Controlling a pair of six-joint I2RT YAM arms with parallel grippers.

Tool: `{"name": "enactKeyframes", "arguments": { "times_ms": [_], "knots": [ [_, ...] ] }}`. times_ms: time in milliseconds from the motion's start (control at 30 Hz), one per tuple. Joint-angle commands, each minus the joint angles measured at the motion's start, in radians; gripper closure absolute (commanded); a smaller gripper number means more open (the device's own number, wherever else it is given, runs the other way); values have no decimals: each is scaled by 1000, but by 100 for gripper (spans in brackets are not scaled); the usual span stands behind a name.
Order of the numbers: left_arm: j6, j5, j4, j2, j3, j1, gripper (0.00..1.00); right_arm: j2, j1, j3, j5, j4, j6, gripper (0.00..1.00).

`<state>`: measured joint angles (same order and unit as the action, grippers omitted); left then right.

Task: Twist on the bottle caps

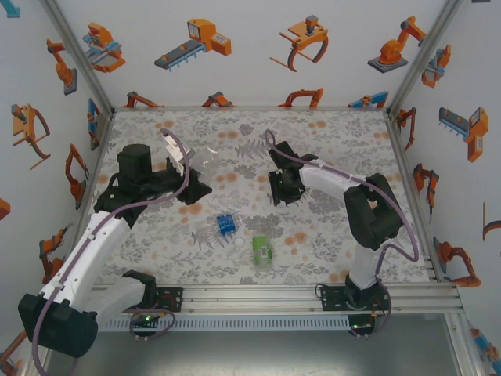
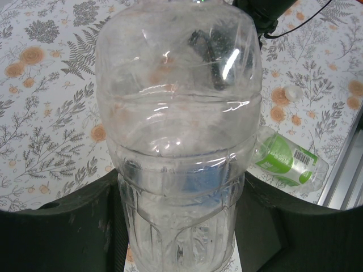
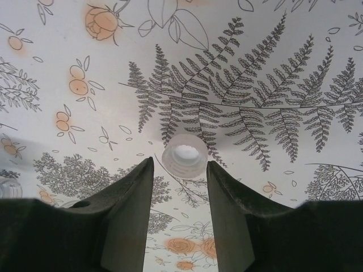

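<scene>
A cloth (image 1: 172, 251) with orange flowers and grey ferns lies under the left claw (image 2: 181, 226) and right claw (image 3: 180, 175). Walls (image 1: 250, 70) with orange robot pictures stand behind them.

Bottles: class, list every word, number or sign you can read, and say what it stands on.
On the green-label bottle: a barcode, digits too small to read.
On the blue-label bottle: print too small to read.
On the clear bottle: no label or text seen.
</scene>
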<state>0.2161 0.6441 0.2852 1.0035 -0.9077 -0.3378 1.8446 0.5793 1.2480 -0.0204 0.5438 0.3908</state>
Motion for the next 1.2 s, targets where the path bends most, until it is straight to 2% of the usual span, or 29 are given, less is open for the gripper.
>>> {"name": "enactKeyframes", "arguments": {
  "times_ms": [0, 1167],
  "knots": [
    [9, 16, -6, -6, -5, 4, 96, -29, 7, 31, 22, 38, -15, 58],
    [5, 19, -8, -10, -3, 5, 96, 16, 11, 33, -2, 7, -10, 58]
  ]
}}
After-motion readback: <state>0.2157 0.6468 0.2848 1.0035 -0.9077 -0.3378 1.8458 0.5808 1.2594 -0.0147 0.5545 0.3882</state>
